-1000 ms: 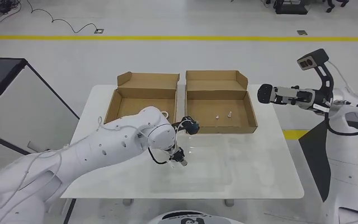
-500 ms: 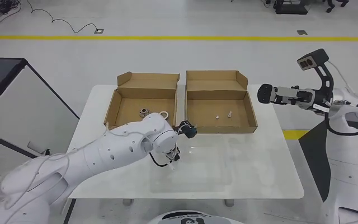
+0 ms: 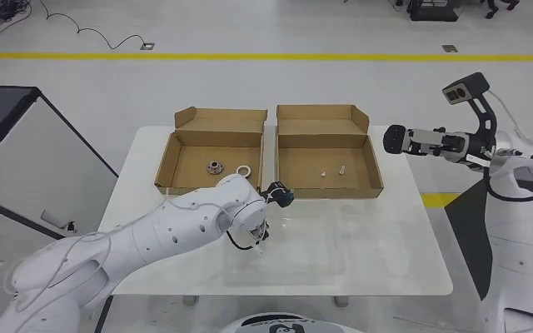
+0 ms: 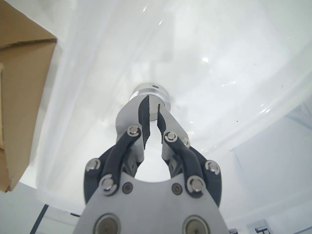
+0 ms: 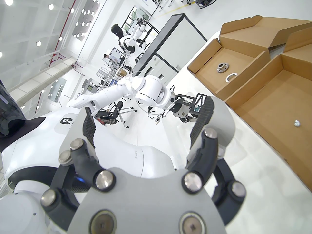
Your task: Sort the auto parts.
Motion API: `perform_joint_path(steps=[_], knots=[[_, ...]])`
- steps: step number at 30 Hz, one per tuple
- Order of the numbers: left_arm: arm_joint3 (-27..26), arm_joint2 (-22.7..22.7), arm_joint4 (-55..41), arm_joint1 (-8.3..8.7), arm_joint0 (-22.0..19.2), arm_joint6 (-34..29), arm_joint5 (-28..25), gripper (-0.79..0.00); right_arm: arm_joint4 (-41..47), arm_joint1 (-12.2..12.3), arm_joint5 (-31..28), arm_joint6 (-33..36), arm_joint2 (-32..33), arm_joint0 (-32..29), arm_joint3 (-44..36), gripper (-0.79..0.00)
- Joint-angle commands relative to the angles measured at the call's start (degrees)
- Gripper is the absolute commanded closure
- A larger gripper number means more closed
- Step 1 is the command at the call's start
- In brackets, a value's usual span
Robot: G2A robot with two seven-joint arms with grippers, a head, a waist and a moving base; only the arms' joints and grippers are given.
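Note:
My left gripper (image 4: 149, 105) is shut on a small round silver metal part (image 4: 156, 91) just above the white table (image 4: 219, 37). From above, this gripper (image 3: 262, 245) sits in front of the gap between two open cardboard boxes. The left box (image 3: 187, 162) holds a flanged metal part (image 3: 215, 166) and a white ring (image 3: 244, 171). The right box (image 3: 366, 179) holds two small fasteners (image 3: 322, 174). My right gripper (image 5: 145, 112) is open with nothing in it, held off the table's right edge (image 3: 393, 138).
The glossy table (image 3: 375, 241) has a clear plastic tray in front of the boxes and free room to the right. A dark-framed cabinet (image 3: 33, 158) stands off the table's left side. The right wrist view takes in both boxes (image 5: 253, 62) and the flanged part (image 5: 222, 67).
My left arm has swung toward the table's near side, uncovering the flanged part and ring in the left box. Its gripper moved down toward the table. The right arm has not moved.

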Motion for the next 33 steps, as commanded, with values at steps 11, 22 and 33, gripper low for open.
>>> perform_joint_path(steps=[11,22,33], knots=[[-0.63,-1.54,1.9,-0.46,1.49,-1.37,-0.49,-0.308,0.0,0.0,0.0,0.0,0.0,0.0,0.0,-0.785],[-2.32,-3.13,3.23,-0.38,3.09,-3.0,-1.92,-0.354,0.0,0.0,0.0,0.0,0.0,0.0,0.0,-0.785],[-3.89,-4.2,3.14,-0.29,5.0,-4.38,-5.4,-0.462,0.0,0.0,0.0,0.0,0.0,0.0,0.0,-0.785]])
